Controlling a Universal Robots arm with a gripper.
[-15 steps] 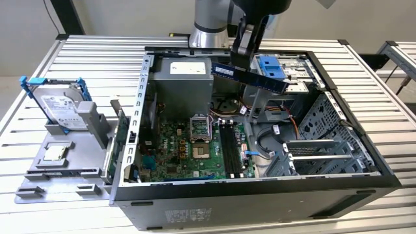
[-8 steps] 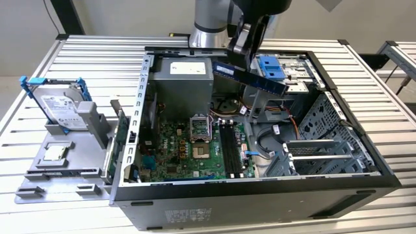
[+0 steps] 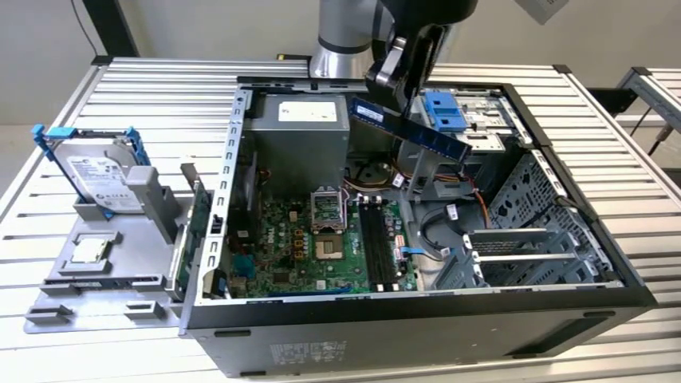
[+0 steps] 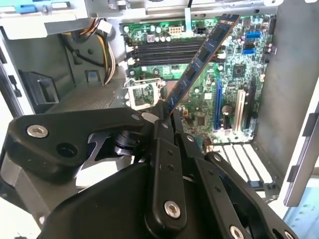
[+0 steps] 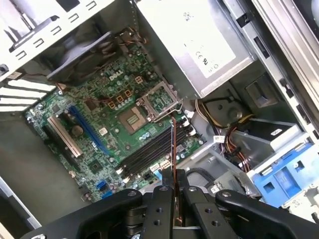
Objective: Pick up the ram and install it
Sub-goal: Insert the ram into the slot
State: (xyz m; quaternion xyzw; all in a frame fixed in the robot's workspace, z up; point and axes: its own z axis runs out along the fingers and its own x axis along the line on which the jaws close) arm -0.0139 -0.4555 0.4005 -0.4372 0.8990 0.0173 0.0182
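Observation:
The ram (image 3: 423,133) is a long dark blue stick with black chips. It hangs tilted in the air above the open computer case (image 3: 426,311). My gripper (image 3: 390,92) is shut on the ram between its two ends, at the back of the case near the power supply. In the second wrist view the ram (image 4: 202,57) slants away from the gripper (image 4: 164,118) over the motherboard. In the first wrist view the ram (image 5: 173,144) shows edge-on, above the black memory slots (image 5: 149,152), which lie beside the processor socket (image 3: 327,227).
A silver hard drive in a blue bracket (image 3: 101,171) stands on a grey fixture (image 3: 107,263) at the exterior view's left, outside the case. Inside the case are the power supply (image 3: 298,128), a blue drive bay (image 3: 447,112), cables (image 3: 426,239) and a metal drive cage (image 3: 532,239).

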